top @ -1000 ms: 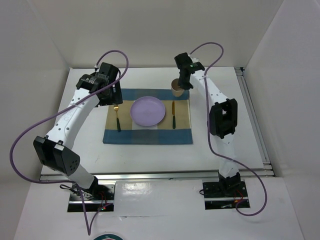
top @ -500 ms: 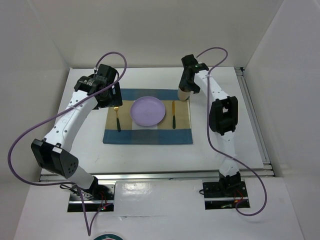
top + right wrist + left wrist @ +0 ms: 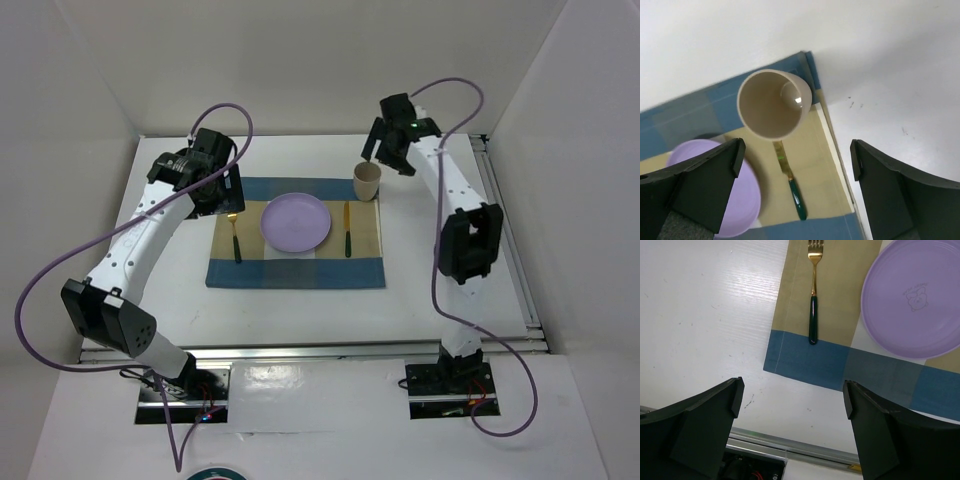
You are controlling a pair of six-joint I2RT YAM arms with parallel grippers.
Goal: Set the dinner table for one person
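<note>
On the white dinner table (image 3: 450,290) lies a blue-and-tan checked placemat (image 3: 300,272). On the mat sit a purple plate (image 3: 295,221), a gold fork with a green handle (image 3: 236,238) to its left and a matching knife (image 3: 347,230) to its right. A tan cup (image 3: 367,181) stands upright on the mat's far right corner. My right gripper (image 3: 383,150) hangs open above and just behind the cup (image 3: 774,102), holding nothing. My left gripper (image 3: 220,195) is open and empty above the fork (image 3: 813,305) and the mat's left edge.
A metal rail (image 3: 505,240) runs along the table's right edge, and another (image 3: 790,445) along the near edge. White walls close in the back and both sides. Purple cables loop off both arms.
My right gripper opened, let go of the cup and pulled up and to the right. The cup now stands free on the mat's corner. The left arm barely moved.
</note>
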